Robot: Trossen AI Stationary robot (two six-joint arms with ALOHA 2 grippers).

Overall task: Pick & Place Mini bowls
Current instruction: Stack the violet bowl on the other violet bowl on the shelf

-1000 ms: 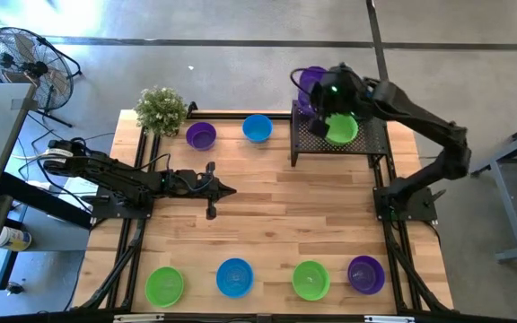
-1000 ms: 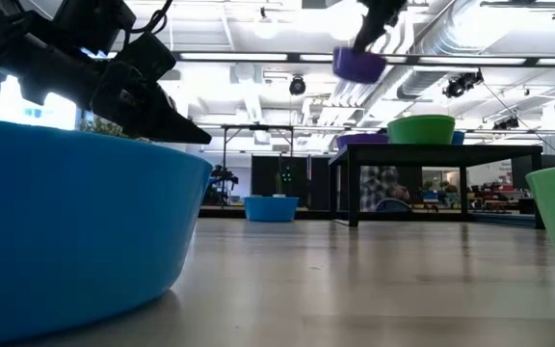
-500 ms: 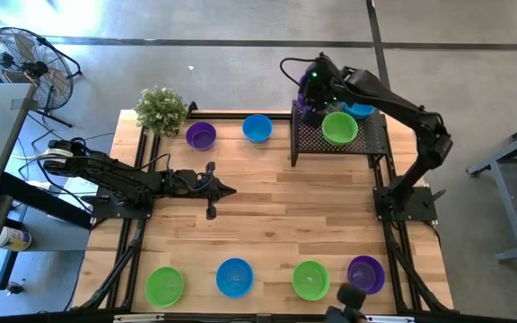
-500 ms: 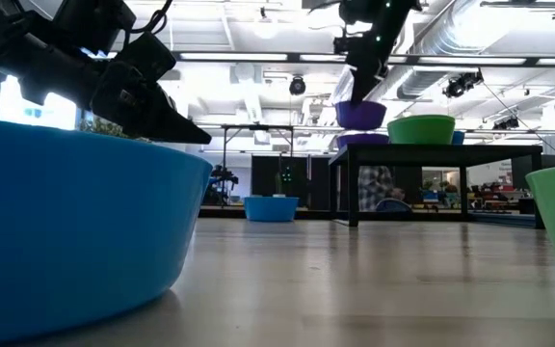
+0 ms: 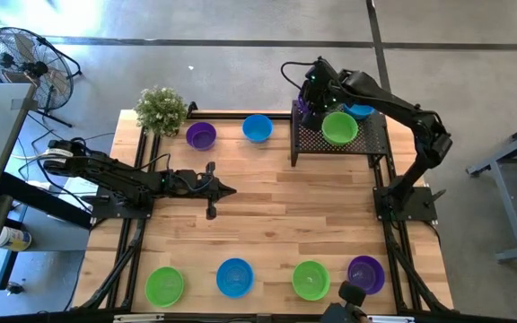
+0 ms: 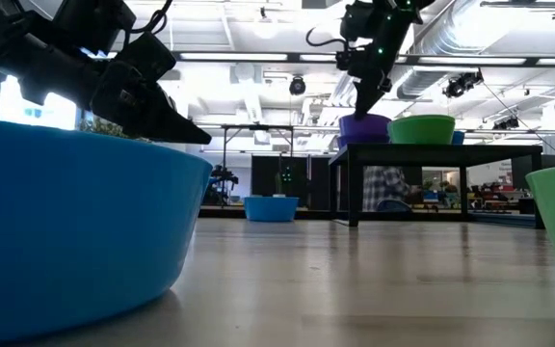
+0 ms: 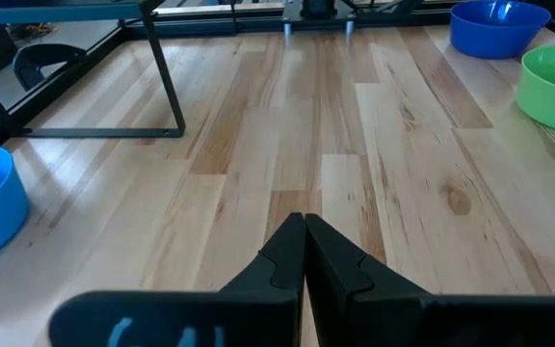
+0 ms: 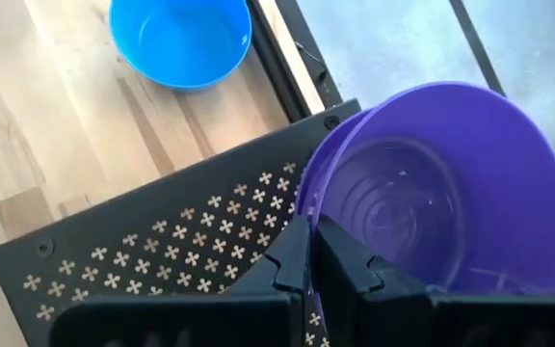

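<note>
We have swung the right pincer (image 8: 311, 253) across and lowered its purple bowl (image 8: 441, 188) from mid-air into another purple bowl on the tray (image 5: 366, 142), at the far corner.

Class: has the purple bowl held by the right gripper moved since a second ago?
Yes. The purple bowl came down into another purple bowl on the black mesh tray.

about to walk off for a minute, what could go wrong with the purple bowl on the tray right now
The right gripper is shut on the rim of the purple bowl, which sits in another purple bowl at a corner of the black mesh tray; released off-centre, it might tip over the edge. The green bowl and a blue bowl crowd the same tray, so the arm could nudge them as it pulls away.
</note>
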